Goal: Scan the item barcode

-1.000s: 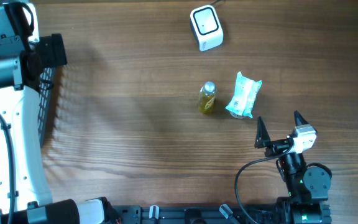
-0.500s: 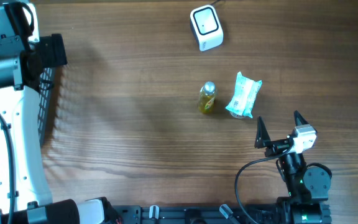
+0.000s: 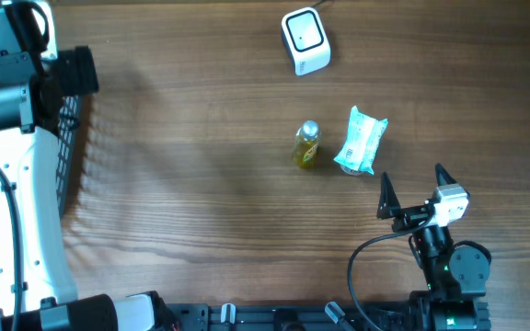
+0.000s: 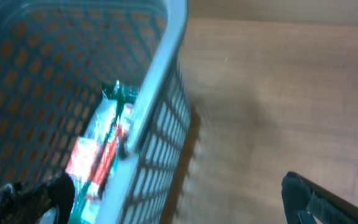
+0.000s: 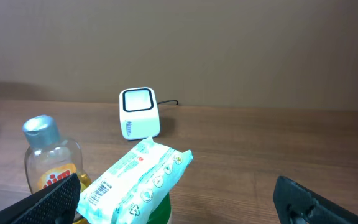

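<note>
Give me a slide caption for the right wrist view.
Open right tool facing wipes pack and yellow bottle, white scanner standing behind on wooden table.

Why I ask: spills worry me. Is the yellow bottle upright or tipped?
Upright: the right wrist view shows the yellow bottle standing, silver cap on top.

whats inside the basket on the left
A packet with red, white and green print lies inside the basket, near its mesh wall. The rim covers part of it, and much of the floor is out of view, so other things may be hidden.
</note>
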Robot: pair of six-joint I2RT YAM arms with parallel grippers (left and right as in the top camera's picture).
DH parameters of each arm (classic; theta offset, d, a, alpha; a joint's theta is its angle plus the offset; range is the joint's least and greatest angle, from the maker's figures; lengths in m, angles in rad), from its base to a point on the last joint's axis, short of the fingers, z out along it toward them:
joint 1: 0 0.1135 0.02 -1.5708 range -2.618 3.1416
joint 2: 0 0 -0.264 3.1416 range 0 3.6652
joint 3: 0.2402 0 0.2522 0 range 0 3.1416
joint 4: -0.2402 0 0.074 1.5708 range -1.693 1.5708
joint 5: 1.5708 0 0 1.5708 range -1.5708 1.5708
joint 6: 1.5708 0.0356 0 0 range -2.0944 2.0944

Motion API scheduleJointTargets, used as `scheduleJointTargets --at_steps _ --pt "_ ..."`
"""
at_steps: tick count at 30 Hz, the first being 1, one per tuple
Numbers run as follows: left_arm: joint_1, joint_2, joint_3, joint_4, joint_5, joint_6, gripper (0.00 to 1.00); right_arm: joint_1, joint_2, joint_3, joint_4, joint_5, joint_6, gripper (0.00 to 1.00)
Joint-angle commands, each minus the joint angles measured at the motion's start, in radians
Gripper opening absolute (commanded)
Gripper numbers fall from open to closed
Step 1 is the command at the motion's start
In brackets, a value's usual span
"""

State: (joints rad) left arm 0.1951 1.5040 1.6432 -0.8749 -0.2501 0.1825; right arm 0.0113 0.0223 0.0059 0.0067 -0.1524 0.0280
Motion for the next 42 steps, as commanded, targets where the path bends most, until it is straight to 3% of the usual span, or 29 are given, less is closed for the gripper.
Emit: scheduleJointTargets --at_steps 1,5,9,16,18,20,24,33,42 --pt "0.003 -0.004 0.018 0.102 0.041 0.012 1.0 -0.002 -0.005 -0.001 0.003 0.005 -0.002 1.0" --pt "0.029 -0.022 0.03 0.233 0.013 0.023 1.0 -0.002 -0.005 -0.001 0.003 0.005 -0.001 1.0" --pt "0.218 -0.023 0.096 0.296 0.032 0.038 1.0 -0.002 -0.005 -0.001 0.003 0.005 -0.002 1.0" --pt "0.553 0.119 0.096 0.224 0.264 0.08 1.0 -0.002 -0.005 -0.001 0.003 0.005 -0.002 1.0" --pt "0.591 0.195 0.096 0.181 0.307 0.164 1.0 -0.002 -0.005 -0.001 0.003 0.005 -0.002 1.0" --pt "0.608 0.293 0.095 0.145 0.362 0.325 0.97 -0.002 -0.005 -0.001 0.003 0.005 -0.002 1.0" --pt "0.609 0.476 0.095 0.135 0.389 0.412 0.98 -0.002 -0.005 -0.001 0.003 0.005 -0.002 1.0" --pt "0.621 0.717 0.095 0.24 0.504 0.442 1.0 -0.002 -0.005 -0.001 0.003 0.005 -0.002 1.0" --pt "0.638 0.735 0.097 0.259 0.598 0.417 1.0 -0.002 -0.005 -0.001 0.003 0.005 -0.002 1.0"
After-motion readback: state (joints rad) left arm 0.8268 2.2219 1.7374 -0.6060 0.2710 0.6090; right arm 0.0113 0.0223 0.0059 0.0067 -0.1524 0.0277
